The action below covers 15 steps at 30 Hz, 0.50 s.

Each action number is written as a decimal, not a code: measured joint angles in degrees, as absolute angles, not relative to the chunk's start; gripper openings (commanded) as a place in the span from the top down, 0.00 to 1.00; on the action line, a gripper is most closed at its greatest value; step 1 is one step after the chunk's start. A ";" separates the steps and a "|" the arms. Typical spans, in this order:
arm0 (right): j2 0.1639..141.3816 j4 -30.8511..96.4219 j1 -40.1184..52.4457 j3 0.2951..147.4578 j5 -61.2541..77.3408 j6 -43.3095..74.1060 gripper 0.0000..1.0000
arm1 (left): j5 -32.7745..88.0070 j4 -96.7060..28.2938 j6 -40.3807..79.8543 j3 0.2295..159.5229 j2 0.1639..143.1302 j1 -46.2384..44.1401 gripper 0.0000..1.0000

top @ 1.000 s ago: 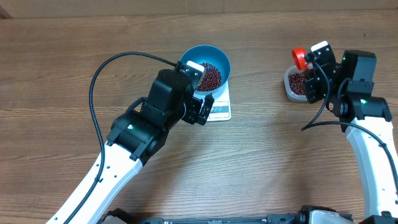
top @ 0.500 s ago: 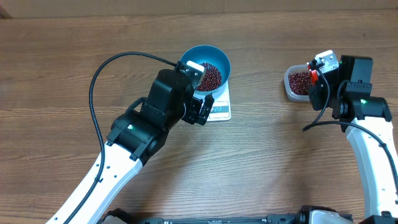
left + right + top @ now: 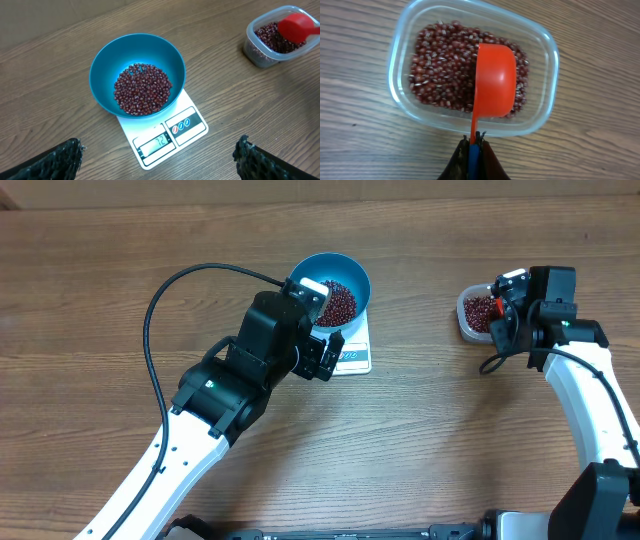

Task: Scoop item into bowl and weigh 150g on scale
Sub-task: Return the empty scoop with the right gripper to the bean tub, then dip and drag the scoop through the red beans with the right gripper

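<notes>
Over the tub [image 3: 542,45]: my right gripper [image 3: 472,145] is clamped shut on the handle of the red scoop [image 3: 495,87], whose cup rests on the beans [image 3: 440,65].
Bowl and scale: the blue bowl [image 3: 107,60] sits on the scale [image 3: 192,132] with beans inside. The display reads 72, so I judge the task about half done.
Left gripper [image 3: 157,162]: jaws spread wide, holding nothing, hovering just in front of the scale.
Step in hand: loading another scoop.
Doing it well: push the cup's lip under the heap, roll level before lifting, and carry level across the worktop [image 3: 360,135].
Risks: the thin handle may twist in my grip, or the light tub may slide.
</notes>
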<state>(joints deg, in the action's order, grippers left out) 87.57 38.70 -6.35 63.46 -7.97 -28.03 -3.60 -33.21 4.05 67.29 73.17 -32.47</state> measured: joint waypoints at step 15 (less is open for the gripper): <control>90.32 33.67 -6.33 63.46 -9.91 -27.22 0.96 | -3.60 -33.19 4.05 67.29 73.17 -32.47 0.00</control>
<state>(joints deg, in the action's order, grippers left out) 90.32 33.67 -6.33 63.46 -9.91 -27.22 -3.60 -33.19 4.05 67.29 73.17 -32.47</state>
